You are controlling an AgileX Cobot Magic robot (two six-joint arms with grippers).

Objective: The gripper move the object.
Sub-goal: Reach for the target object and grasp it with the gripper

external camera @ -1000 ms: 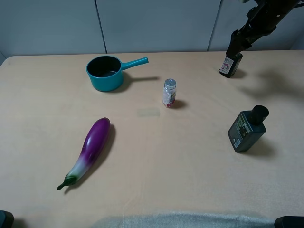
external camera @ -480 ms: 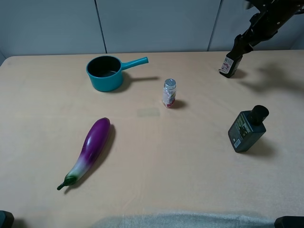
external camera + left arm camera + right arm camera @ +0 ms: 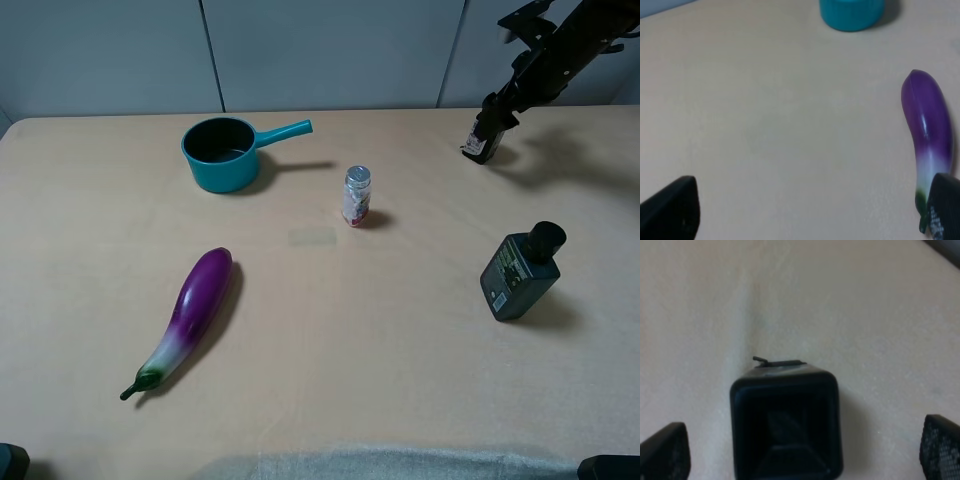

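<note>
The object (image 3: pixel 479 141), a small black boxy bottle with a white-and-red label, stands near the table's far right edge. My right gripper (image 3: pixel 496 108) hangs just above it, tilted down from the upper right. In the right wrist view the bottle's black cap (image 3: pixel 786 425) sits between the two fingertips (image 3: pixel 662 454), which stand wide apart and clear of it, so the right gripper (image 3: pixel 801 450) is open. My left gripper (image 3: pixel 806 212) is open over bare table with nothing between its fingers, near the eggplant (image 3: pixel 930 130).
A teal pot (image 3: pixel 222 152) with its handle pointing right sits at the back. A clear shaker (image 3: pixel 356 195) with a silver lid stands mid-table. A larger dark-green bottle (image 3: pixel 520 273) is at the right, and the purple eggplant (image 3: pixel 190 313) lies front left.
The right arm has shifted a little above the small bottle, its upper links coming down. The bottle and everything else on the table stay where they were.
</note>
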